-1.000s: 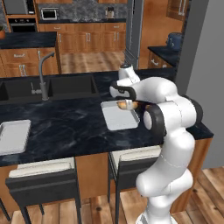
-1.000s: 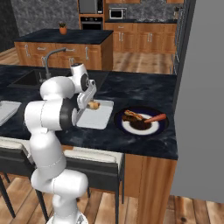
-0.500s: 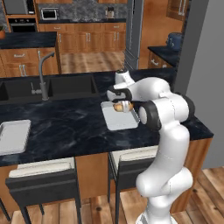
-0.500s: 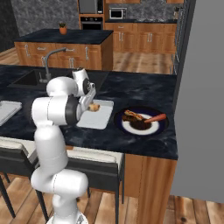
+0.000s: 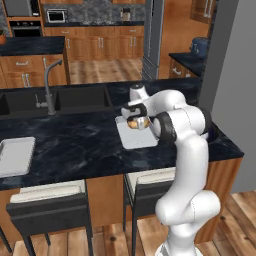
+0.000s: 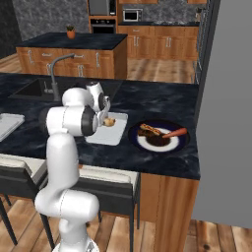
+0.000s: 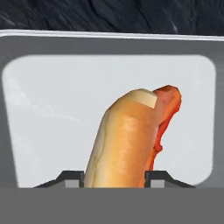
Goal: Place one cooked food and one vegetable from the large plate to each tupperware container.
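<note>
Black marble counter [image 5: 85, 145] in wood-cabinet kitchen, gripper [image 7: 114, 177] clamping a hot dog [image 7: 127, 140] over nearer grey tupperware container [image 5: 136, 134], sink [image 5: 55, 99] beyond it, 2nd container [image 5: 15, 156] at far end, dark large plate [image 6: 183, 142] just beside the nearer container

End effector [image 7: 114, 175] with hot dog [image 7: 124, 140] lower over tray [image 7: 52, 100]

Home kitchen, rendered. Dark marble surface [image 5: 75, 145] with a sunken sink [image 5: 55, 100] and tall faucet [image 5: 48, 85], wood cabinets [image 5: 100, 47], wall oven [image 6: 102, 25] and microwave [image 6: 131, 15] at the back. Stools [image 5: 50, 210] tucked under the island, wood floor [image 6: 162, 231].
</note>
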